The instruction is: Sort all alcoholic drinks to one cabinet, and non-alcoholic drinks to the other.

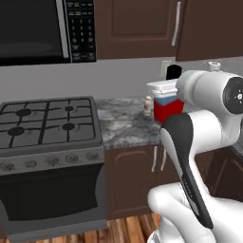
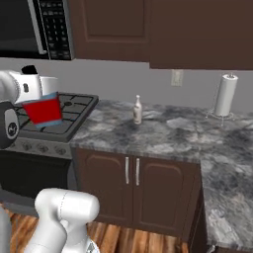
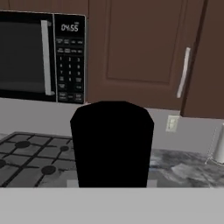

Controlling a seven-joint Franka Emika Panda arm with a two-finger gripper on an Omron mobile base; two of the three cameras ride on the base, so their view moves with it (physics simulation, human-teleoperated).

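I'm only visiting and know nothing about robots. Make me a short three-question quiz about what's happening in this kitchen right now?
1. True or false: the gripper holds the blue and red bottle above the counter.
2. What stands on the counter near the back wall, left of the paper towel roll? A) a toaster B) a slim pale bottle C) a kettle
3. Fill in: the wall cabinet door with the silver handle is ____.

Key: 1 true; 2 B; 3 closed.
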